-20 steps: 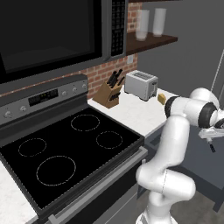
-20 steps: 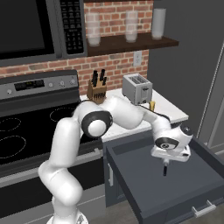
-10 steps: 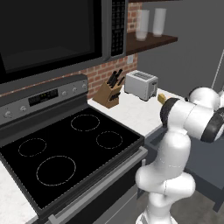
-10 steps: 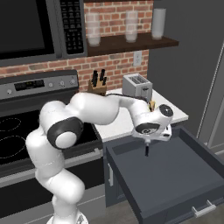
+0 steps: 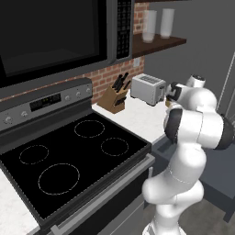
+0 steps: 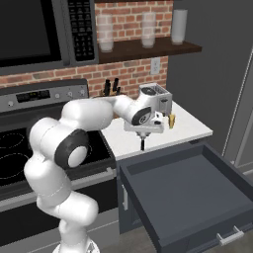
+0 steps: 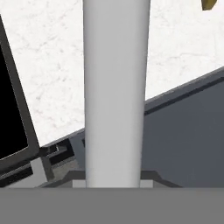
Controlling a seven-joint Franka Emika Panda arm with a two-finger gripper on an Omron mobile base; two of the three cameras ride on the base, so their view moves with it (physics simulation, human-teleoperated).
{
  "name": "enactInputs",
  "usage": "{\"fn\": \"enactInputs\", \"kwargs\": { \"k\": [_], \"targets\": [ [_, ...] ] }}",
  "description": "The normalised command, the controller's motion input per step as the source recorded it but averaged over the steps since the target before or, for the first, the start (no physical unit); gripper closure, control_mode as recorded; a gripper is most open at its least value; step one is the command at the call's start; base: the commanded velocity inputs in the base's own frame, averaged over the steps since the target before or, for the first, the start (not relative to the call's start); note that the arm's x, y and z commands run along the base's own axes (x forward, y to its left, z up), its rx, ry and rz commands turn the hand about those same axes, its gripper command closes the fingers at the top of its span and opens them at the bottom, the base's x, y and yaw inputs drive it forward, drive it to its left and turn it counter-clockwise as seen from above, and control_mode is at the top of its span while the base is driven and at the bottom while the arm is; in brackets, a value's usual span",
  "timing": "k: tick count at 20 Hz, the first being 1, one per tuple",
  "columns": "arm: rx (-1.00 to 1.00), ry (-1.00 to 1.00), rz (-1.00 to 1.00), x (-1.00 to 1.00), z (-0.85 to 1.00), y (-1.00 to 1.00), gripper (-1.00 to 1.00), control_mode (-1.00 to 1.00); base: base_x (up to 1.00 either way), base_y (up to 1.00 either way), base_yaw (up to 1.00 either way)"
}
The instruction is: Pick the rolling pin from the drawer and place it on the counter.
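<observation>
Hand view: gripper (image 6: 143,138) clenched on rolling pin (image 7: 116,87), above counter (image 6: 188,126) edge. Lower slowly, lay flat, away from drawer (image 6: 188,192).

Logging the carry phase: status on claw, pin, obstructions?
Claw shut on rolling pin, held over counter edge. Drawer open below. Toaster and small yellow item close by.

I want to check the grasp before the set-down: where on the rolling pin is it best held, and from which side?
Probably on the pale barrel, as now. The rolling pin is held in the gripper over the counter, with its barrel running forward from the fingers. The barrel is wide and straight-sided, so closing across it from the side looks more secure than pinching a slim handle.
</observation>
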Motion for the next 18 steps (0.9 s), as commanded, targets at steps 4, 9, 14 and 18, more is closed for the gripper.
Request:
{"fn": "enactInputs", "kwargs": {
  "k": [4, 9, 14, 18],
  "targets": [
    [0.00, 0.13, 0.02, 0.18, -0.23, 0.15, 1.00, -1.00, 0.00, 0.00, 0.00],
    [0.00, 0.02, 0.00, 0.52, -0.33, 0.02, 1.00, -1.00, 0.00, 0.00, 0.00],
    [0.00, 0.05, 0.00, 0.64, -0.23, 0.23, 1.00, -1.00, 0.00, 0.00, 0.00],
    [0.00, 0.04, 0.00, 0.62, -0.44, 0.21, 1.00, -1.00, 0.00, 0.00, 0.00]
  ]
}}
